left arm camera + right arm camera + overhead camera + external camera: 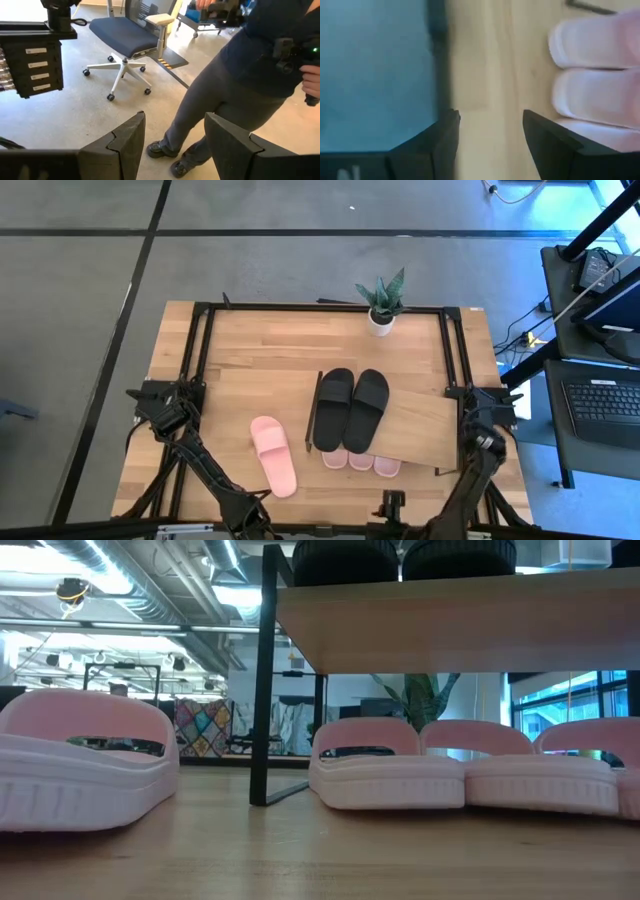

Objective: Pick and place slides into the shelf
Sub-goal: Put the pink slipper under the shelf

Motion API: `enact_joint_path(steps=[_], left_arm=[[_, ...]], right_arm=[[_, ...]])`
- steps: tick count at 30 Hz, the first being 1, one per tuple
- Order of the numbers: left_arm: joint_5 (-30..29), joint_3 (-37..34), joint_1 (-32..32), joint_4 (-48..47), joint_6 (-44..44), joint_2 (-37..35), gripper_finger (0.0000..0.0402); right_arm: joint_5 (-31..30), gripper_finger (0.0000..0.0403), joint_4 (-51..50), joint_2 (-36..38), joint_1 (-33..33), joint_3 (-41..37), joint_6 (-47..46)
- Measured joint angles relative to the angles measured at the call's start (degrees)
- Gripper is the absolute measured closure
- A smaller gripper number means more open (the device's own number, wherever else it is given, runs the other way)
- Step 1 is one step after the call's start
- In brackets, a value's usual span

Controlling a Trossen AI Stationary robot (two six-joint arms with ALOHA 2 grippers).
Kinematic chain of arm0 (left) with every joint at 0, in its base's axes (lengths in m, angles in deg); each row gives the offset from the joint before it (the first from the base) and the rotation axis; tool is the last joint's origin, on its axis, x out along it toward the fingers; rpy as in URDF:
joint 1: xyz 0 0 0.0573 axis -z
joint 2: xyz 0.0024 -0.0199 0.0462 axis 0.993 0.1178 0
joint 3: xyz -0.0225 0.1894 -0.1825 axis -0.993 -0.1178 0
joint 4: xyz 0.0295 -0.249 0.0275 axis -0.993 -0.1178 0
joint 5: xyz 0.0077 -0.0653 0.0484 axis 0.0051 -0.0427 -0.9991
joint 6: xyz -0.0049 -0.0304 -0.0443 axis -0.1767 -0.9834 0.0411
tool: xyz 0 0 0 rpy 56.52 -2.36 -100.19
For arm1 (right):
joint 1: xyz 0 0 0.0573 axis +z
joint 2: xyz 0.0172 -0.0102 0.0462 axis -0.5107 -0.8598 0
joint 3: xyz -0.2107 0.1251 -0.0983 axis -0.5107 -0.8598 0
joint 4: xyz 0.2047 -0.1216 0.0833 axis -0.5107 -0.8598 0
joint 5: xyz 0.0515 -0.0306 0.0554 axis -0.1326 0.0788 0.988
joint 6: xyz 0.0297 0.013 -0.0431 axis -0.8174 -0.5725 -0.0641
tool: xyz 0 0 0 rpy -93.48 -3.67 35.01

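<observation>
The low light-wood shelf with a thin dark side frame [415, 425] stands on the near right part of the light-wood desk with a black metal frame [270, 345], its top board turned slightly askew to the desk's edges. Two black foam slides [351, 409] lie side by side on the left end of that board, touching along their length; the right half of the board is bare. Under the shelf, three pale pink foam slides [360, 462] sit in a row, their ends poking out past the board's near edge; in the low view they rest on the desk, pressed close to one another just right of the shelf's dark leg [265, 680]. A fourth pale pink slide [274, 454] lies alone on the desk left of the shelf, angled, close to the near edge, with open wood around it.

A small potted green plant in a white pot [381, 302] stands at the far edge, well apart from the shelf.

The left claw [175, 145] is held off the near left corner, fingers half open and holding nothing, looking out at the floor, an office chair [131, 37] and a person's legs [215, 112]. The right claw [491, 145] hangs at the near right edge, half open and unladen, beside the pink row.
</observation>
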Motion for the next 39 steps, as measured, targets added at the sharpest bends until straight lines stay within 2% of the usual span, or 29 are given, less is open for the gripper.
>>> enact_joint_path(steps=[3, 6, 12, 17, 23, 26, 29, 35, 39], left_arm=[[1.1, 0.0, 0.0, 0.1, -2.5, 0.0, 0.0206], [3.0, 0.0, -0.1, 0.1, -5.9, 0.0, 0.0206], [5.1, 0.0, 0.0, 0.3, -8.7, 0.0, 0.0206], [6.0, 0.0, -0.1, 0.3, -14.8, 0.0, 0.0206], [6.6, 0.0, -2.0, 2.4, -15.8, 0.0, 0.0206], [6.3, 0.0, -3.1, 3.4, -15.8, 0.0, 0.0206], [3.7, 0.2, -3.8, 3.2, -15.5, 0.0, 0.0206], [-5.0, 1.6, -3.8, 2.8, -9.5, 0.0, 0.0206], [-5.7, 2.7, -4.0, 3.6, -11.6, 0.0, 0.0206]], right_arm=[[-1.4, 0.0185, 6.0, 4.1, 0.5, -1.2, -3.9], [-4.8, 0.0185, 9.4, 5.6, 1.6, -0.3, -3.6], [-7.4, 0.0185, 10.2, 6.8, 4.0, 0.7, -0.7], [-7.7, 0.0185, 3.7, 6.6, 6.2, 0.7, -7.0], [-12.9, 0.0185, -2.0, 6.5, 7.9, 0.7, -7.2], [-13.0, 0.0185, -5.8, 6.5, 8.0, 0.7, -7.2], [-13.1, 0.0185, -10.0, 6.6, 8.0, 0.7, -6.8], [-15.7, 0.0185, -8.1, 6.7, 7.5, 0.7, 1.3], [-13.5, 0.0185, 3.5, 6.7, 5.8, 0.7, 12.7]])
